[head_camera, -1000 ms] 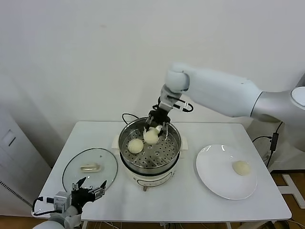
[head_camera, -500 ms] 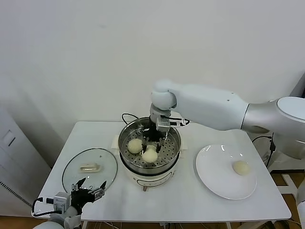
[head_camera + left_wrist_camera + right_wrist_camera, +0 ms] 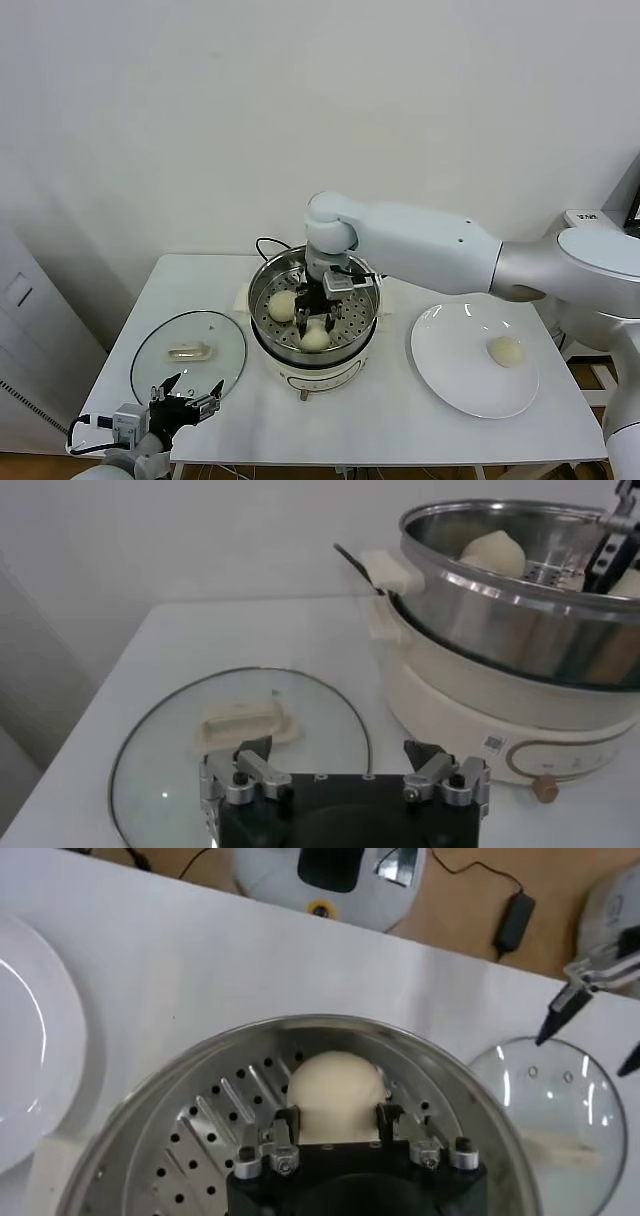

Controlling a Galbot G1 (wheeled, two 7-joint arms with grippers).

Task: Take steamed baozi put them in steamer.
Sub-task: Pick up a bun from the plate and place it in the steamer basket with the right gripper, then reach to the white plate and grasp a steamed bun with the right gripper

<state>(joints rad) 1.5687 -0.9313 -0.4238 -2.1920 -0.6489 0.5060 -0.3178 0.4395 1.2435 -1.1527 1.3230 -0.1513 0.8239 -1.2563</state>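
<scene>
The steamer [image 3: 262,283] stands mid-table, a steel basket on a cream pot base. My right gripper [image 3: 315,322] reaches down into it, its fingers against both sides of a cream-white baozi [image 3: 315,338] that rests on the perforated floor at the basket's near side. In the right wrist view the same baozi [image 3: 335,1088] fills the gap of the right gripper [image 3: 337,1123]. A second baozi [image 3: 283,305] lies at the basket's left. Another baozi [image 3: 506,351] sits on the white plate [image 3: 450,370]. My left gripper [image 3: 186,392] waits open at the table's front left corner.
The round glass lid [image 3: 188,350] lies flat left of the steamer, just beyond the left gripper [image 3: 345,755]. A black cord [image 3: 268,243] runs behind the pot. The plate lies right of the steamer. Walls stand behind and to the left.
My right gripper has carried the baozi from the basket's back rim forward and down onto its floor. The left arm has not moved.
</scene>
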